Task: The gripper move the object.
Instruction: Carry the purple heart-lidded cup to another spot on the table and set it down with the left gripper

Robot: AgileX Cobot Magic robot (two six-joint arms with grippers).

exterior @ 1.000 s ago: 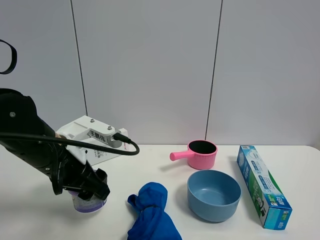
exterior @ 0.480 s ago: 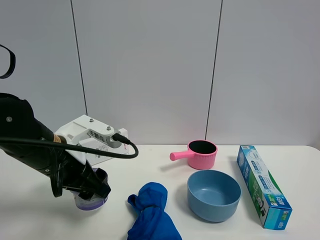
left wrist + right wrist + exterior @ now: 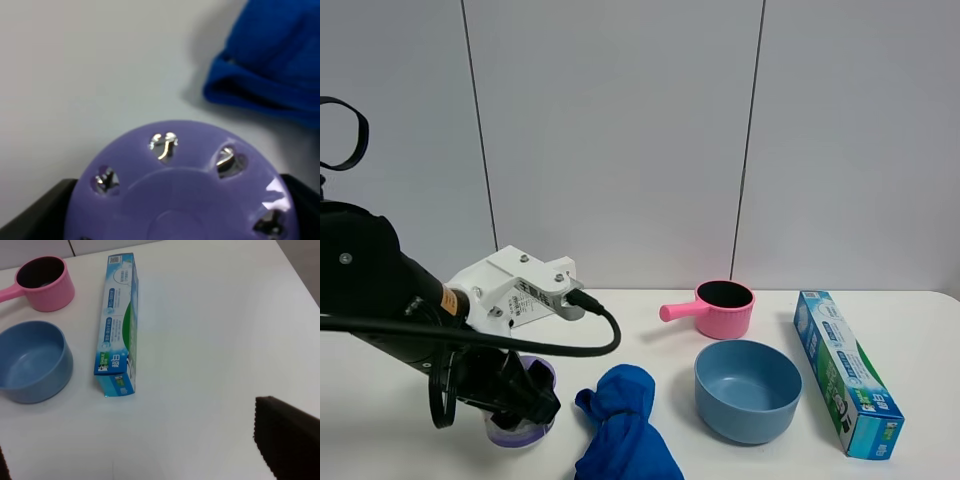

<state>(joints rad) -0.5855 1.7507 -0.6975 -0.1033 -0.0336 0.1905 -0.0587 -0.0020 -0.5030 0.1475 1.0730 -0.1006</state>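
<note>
the gripper (image 3: 525, 398) is clamped tight on the canister (image 3: 180, 200), just beside the cloth (image 3: 620, 420), so grasping looks done; placing it and letting go are left.

Canister (image 3: 510, 436) at the left of the surface (image 3: 650, 330), cloth (image 3: 623, 420) just right of it, bowl (image 3: 748, 390) right of the cloth, saucepan (image 3: 723, 308) behind the bowl, box (image 3: 845, 372) at far right.

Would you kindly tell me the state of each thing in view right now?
left claw: shut on the canister
canister: upright, lid on, gripped
blue cloth: bunched up, lying loose
blue bowl: upright, empty
pink saucepan: upright, empty
toothpaste box: lying flat, closed
right claw: open, empty
</note>
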